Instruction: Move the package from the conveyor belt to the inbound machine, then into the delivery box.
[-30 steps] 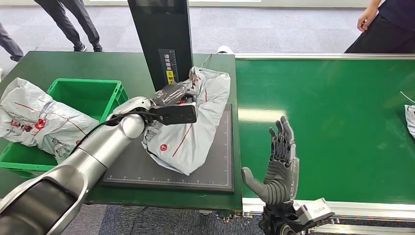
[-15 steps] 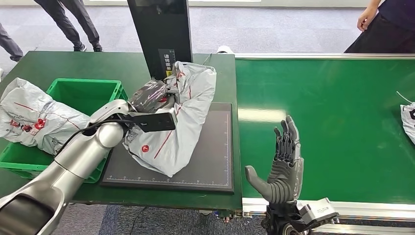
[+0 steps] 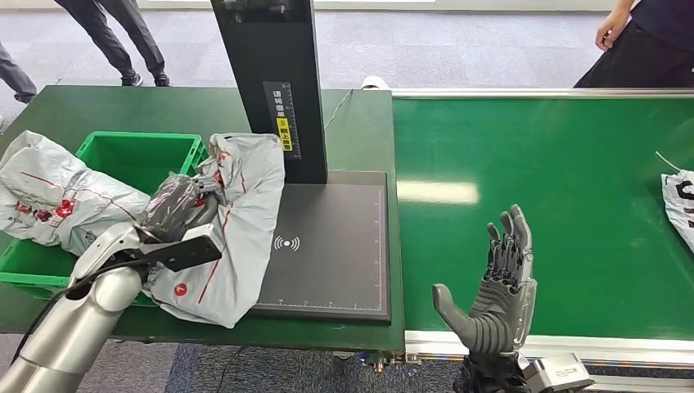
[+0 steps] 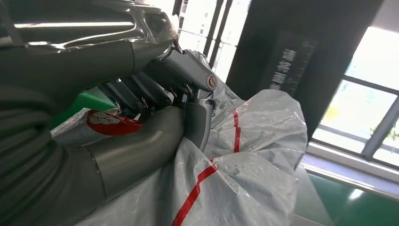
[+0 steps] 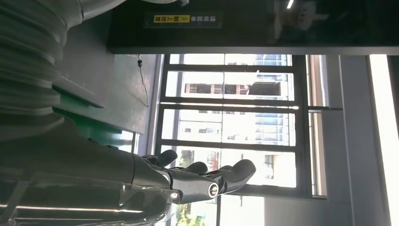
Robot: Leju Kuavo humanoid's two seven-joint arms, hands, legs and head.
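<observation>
A grey carpeted floor (image 3: 458, 49) is seen beyond the work area, crossed by faint lighter lines. A green-topped table (image 3: 123, 106) stands on it. Legs in dark trousers and dark shoes (image 3: 114, 37) are seen at the far left of the floor; part of another person in dark clothing (image 3: 646, 41) is seen at the far right corner. A bright patch of reflected light (image 3: 438, 192) is noted on the green surface. Tall windows with dark frames (image 5: 235, 122) are shown in the right wrist view, daylight coming through and buildings visible outside. Bright panes (image 4: 376, 94) are also shown in the left wrist view.
</observation>
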